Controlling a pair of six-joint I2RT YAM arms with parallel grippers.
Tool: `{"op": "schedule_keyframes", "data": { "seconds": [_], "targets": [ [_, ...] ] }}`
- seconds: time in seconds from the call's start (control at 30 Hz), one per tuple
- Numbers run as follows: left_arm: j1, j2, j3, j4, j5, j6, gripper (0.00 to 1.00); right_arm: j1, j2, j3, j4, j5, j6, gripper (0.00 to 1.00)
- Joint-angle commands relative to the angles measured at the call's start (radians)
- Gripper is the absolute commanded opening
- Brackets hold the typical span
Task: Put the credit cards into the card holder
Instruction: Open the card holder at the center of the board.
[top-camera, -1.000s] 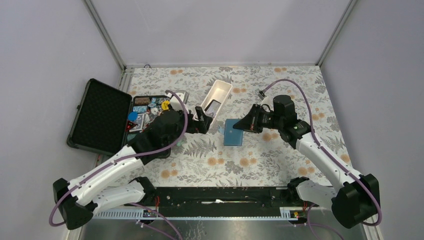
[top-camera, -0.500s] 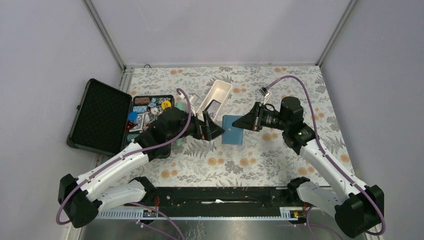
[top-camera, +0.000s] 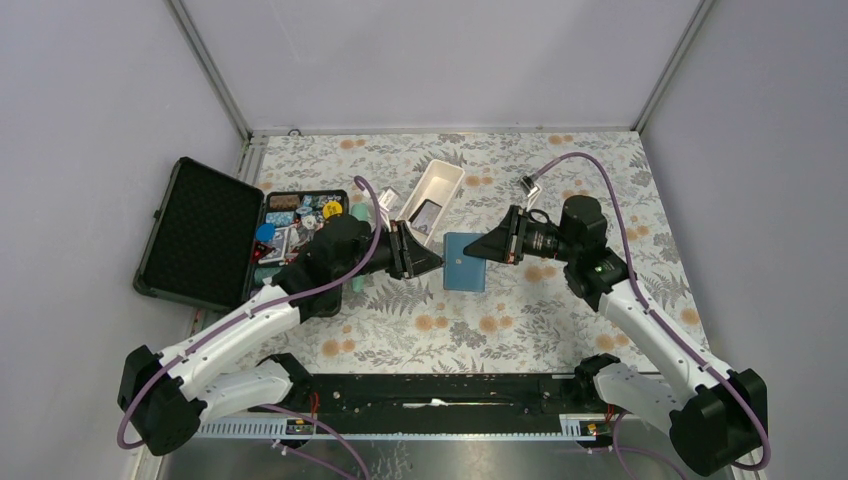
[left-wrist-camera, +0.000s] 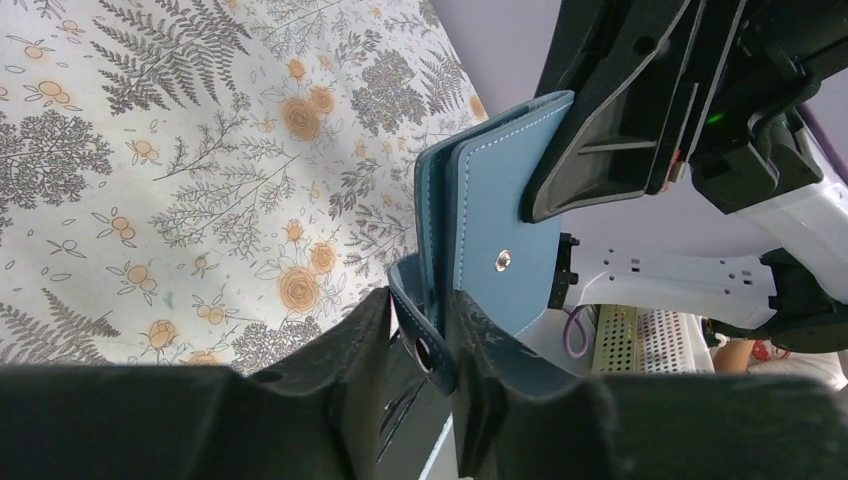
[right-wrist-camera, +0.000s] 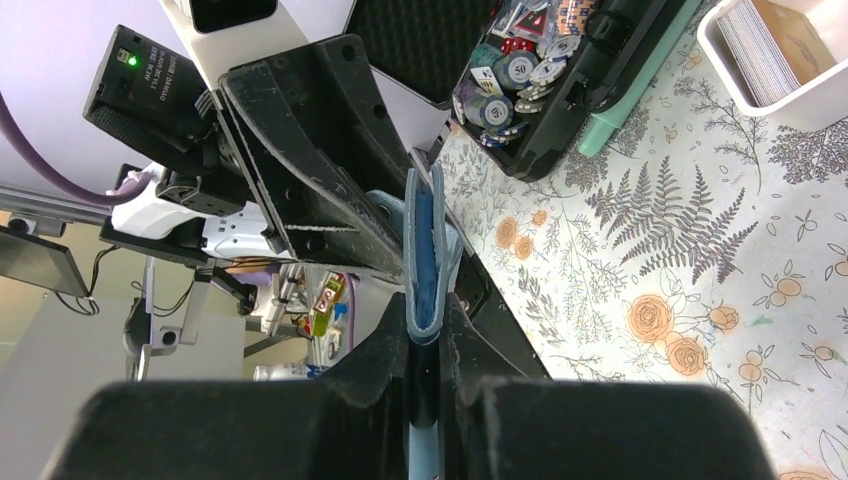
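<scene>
Overhead, the teal-blue card holder (top-camera: 465, 265) sits between the two arms over the floral tablecloth (top-camera: 520, 330). The left gripper (top-camera: 432, 263) is on its left edge and the right gripper (top-camera: 472, 251) is on its right edge. Whether the holder touches the cloth cannot be told from this view. Just behind the left gripper lies a long white tray (top-camera: 452, 196) with a stack of credit cards (top-camera: 427, 213) in its near end. Further left, an open black case (top-camera: 200, 235) shows its foam-lined lid and a base full of colourful trinkets (top-camera: 298, 218). The left arm crosses over part of that base.

From the left wrist, the left fingers (left-wrist-camera: 372, 335) are closing on the holder's flap, with one dark snap socket between them. A silver snap stud (left-wrist-camera: 502, 262) shows on the cover beyond. The right arm's black fingers (left-wrist-camera: 600, 130) pinch the far edge. Some of this grip detail is visible from above.

From the right wrist, the holder appears edge-on, its leaves nearly together, clamped between that gripper's pads (right-wrist-camera: 385, 360). The left arm's fingers are closing on its far end. Behind are poker chips (right-wrist-camera: 510, 75) in the case, a mint-green object (right-wrist-camera: 612, 128) beside it, and a corner of the tray, whose contents are cropped.
</scene>
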Motion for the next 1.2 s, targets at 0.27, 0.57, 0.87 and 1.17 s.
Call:
{"op": "schedule_keyframes", "data": {
  "seconds": [0.27, 0.57, 0.87, 1.17],
  "targets": [
    [0.046, -0.061, -0.027, 0.047, 0.025, -0.004, 0.00, 0.005, -0.006, -0.032, 0.014, 0.043, -0.057, 0.00],
    [0.072, -0.075, -0.051, 0.044, 0.031, 0.011, 0.00, 0.005, 0.031, -0.030, -0.135, 0.215, -0.130, 0.25],
    [0.077, -0.001, -0.090, 0.000, -0.005, 0.034, 0.00, 0.005, 0.088, -0.123, -0.244, 0.399, -0.175, 0.86],
    [0.078, 0.134, -0.190, 0.165, 0.035, -0.062, 0.00, 0.007, 0.112, -0.208, -0.153, 0.370, -0.107, 0.88]
  ]
}}
